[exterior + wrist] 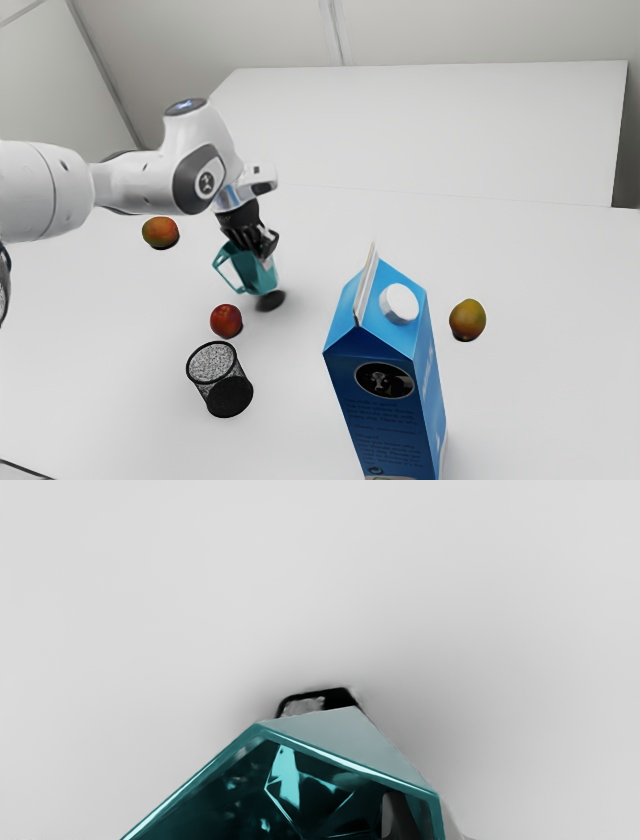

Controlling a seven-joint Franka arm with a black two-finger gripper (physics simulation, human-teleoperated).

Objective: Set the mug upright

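Blue carton nearest; red fruit, mesh cup near mug.

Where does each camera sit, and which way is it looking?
Exterior view: from the arm's side, above the table, looking down across it; the arm comes in from this view's left, its gripper holding the mug beyond the carton.
Wrist view: on the arm's hand, looking past the mug's rim toward the tabletop; a finger shows inside the mug.
Shared: the teal mug, the pale tabletop and part of the gripper.
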